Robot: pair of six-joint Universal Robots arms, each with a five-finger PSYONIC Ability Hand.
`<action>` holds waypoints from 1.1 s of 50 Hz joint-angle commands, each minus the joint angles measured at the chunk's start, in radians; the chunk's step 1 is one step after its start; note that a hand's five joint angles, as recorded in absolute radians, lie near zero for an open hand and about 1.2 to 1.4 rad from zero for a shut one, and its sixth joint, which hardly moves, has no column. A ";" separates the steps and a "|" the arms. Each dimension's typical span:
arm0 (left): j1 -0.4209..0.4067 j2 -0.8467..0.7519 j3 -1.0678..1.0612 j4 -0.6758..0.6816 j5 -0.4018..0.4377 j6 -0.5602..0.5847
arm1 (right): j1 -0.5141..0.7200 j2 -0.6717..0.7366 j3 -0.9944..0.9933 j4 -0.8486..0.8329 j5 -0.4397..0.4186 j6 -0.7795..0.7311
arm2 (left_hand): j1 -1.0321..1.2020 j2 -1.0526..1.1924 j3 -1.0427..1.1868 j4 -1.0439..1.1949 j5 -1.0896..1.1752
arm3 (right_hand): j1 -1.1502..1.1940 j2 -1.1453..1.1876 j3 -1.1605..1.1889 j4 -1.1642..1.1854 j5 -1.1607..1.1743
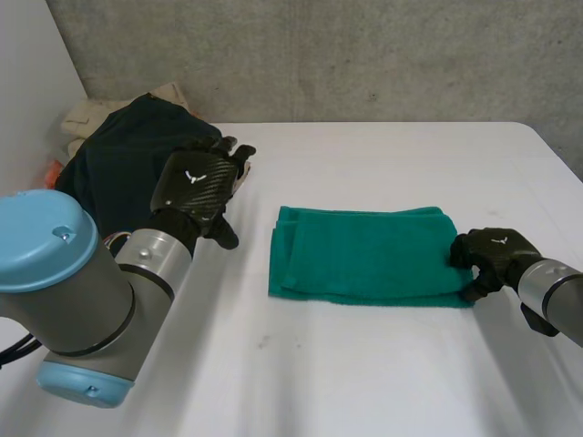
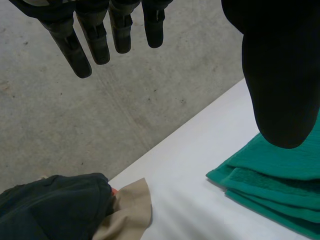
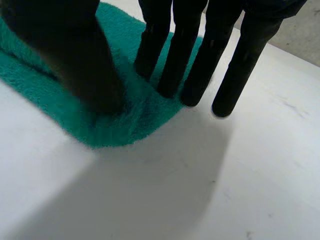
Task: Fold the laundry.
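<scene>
A green towel point(image 1: 364, 255), folded into a flat rectangle, lies in the middle of the white table point(image 1: 364, 373). My right hand point(image 1: 492, 255) is at the towel's right edge near its front corner. In the right wrist view its thumb point(image 3: 75, 65) presses down on the towel point(image 3: 130, 122) while its fingers point(image 3: 200, 65) come in on the same corner, pinching the cloth between them. My left hand point(image 1: 196, 187) hovers left of the towel, fingers point(image 2: 95, 40) straight and spread, holding nothing. The towel's layered left end point(image 2: 280, 185) lies to the right of its thumb.
A pile of laundry sits at the table's back left: a dark navy garment point(image 1: 127, 155) over a beige one point(image 1: 100, 114), also seen beyond the left hand as the navy garment point(image 2: 50, 205) and the beige one point(image 2: 127, 210). A grey concrete wall point(image 1: 364, 55) stands behind the table.
</scene>
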 commanded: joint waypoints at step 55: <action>-0.177 -0.487 0.645 -0.221 -0.016 -0.025 | 0.343 0.033 -0.356 0.139 0.119 0.322 | 0.010 0.000 -0.005 0.006 -0.019 | -0.678 -0.702 -0.697 -0.698 -0.692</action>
